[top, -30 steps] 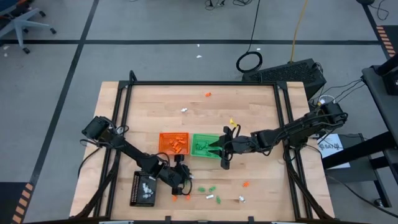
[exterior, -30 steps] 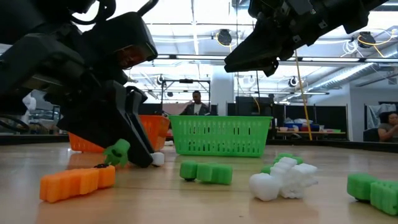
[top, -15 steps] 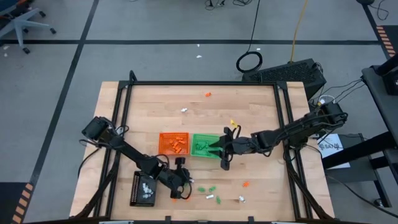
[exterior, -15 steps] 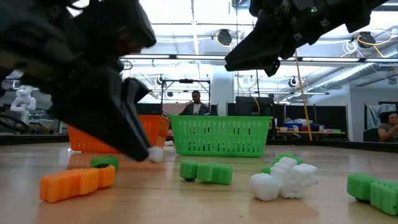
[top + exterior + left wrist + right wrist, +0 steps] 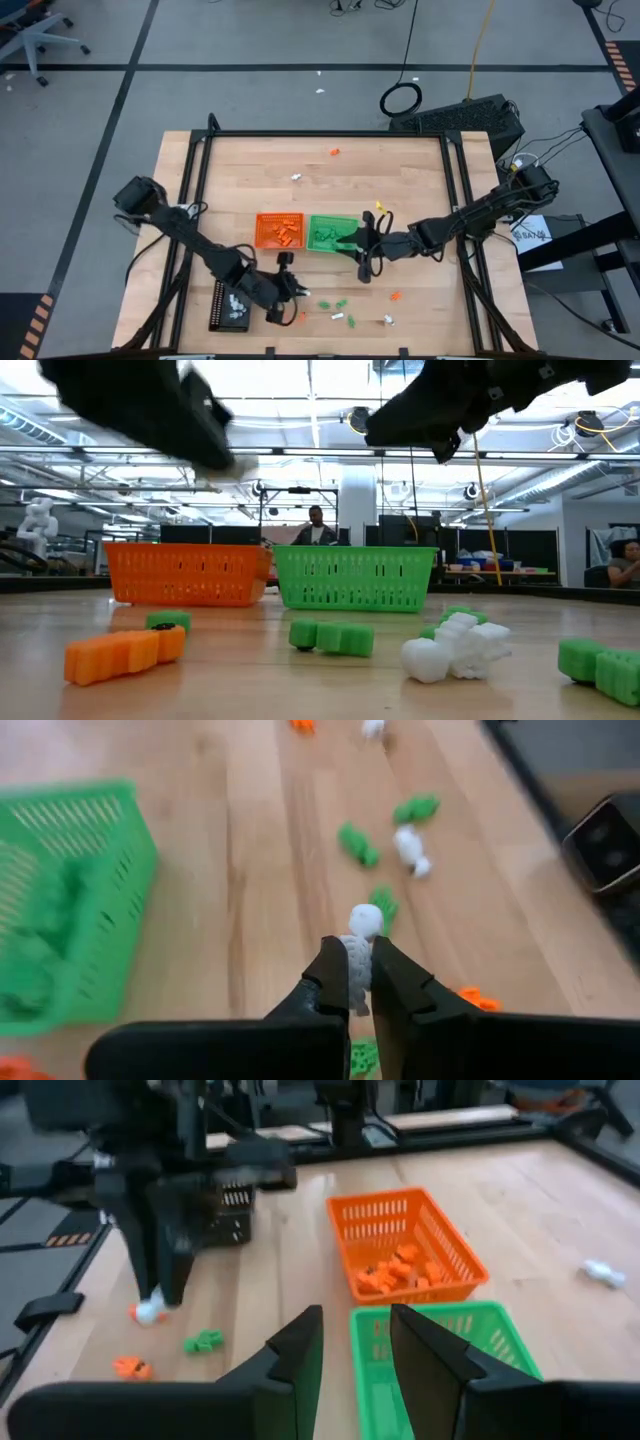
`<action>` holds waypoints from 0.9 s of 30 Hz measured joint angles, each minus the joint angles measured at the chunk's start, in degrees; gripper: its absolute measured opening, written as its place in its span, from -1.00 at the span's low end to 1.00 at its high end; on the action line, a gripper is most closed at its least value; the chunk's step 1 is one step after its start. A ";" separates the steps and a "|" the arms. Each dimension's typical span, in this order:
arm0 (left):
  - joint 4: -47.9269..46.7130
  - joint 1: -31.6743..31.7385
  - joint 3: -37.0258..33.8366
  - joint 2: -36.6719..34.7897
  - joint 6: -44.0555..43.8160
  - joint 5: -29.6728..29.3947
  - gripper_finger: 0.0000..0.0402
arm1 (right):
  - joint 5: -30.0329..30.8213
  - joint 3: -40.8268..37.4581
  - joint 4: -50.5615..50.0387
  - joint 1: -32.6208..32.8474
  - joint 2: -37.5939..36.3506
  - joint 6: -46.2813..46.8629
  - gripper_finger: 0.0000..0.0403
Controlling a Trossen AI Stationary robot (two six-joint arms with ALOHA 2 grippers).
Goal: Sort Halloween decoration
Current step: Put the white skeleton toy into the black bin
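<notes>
My left gripper (image 5: pixel 360 982) is shut on a small white decoration (image 5: pixel 362 932) and hangs above the table's near left part (image 5: pixel 285 293), high at the top of the low view (image 5: pixel 215 452). My right gripper (image 5: pixel 355 1342) stands open over the green tray (image 5: pixel 330 234), next to the orange tray (image 5: pixel 279 230), with nothing between its fingers. Loose green decorations (image 5: pixel 358 842), a white one (image 5: pixel 410 850) and orange ones (image 5: pixel 125 653) lie flat on the wood below. My left gripper pinches the white decoration's lower part (image 5: pixel 358 955) between its two fingers. Its rounded end (image 5: pixel 366 918) sticks out past the fingertips. The fingers slant downward from the table's left side. The decoration is lifted clear of the table.
A black tray (image 5: pixel 229 303) with white pieces sits at the near left. The orange tray holds orange pieces (image 5: pixel 400 1272). Stray pieces lie near the far edge (image 5: pixel 335 152) and at the near right (image 5: pixel 396 296). Black frame rails (image 5: pixel 460 180) border the table.
My left gripper has risen from the table with the white decoration between its fingertips, lifting it clear; in the low view it went from table level to the top. A green piece beside it stayed on the wood. My right gripper drifted slightly toward the near edge.
</notes>
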 joint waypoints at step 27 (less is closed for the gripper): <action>15.87 -6.14 -9.11 -19.51 19.01 -15.58 -0.95 | 7.40 0.00 25.05 11.48 15.81 -8.18 -0.49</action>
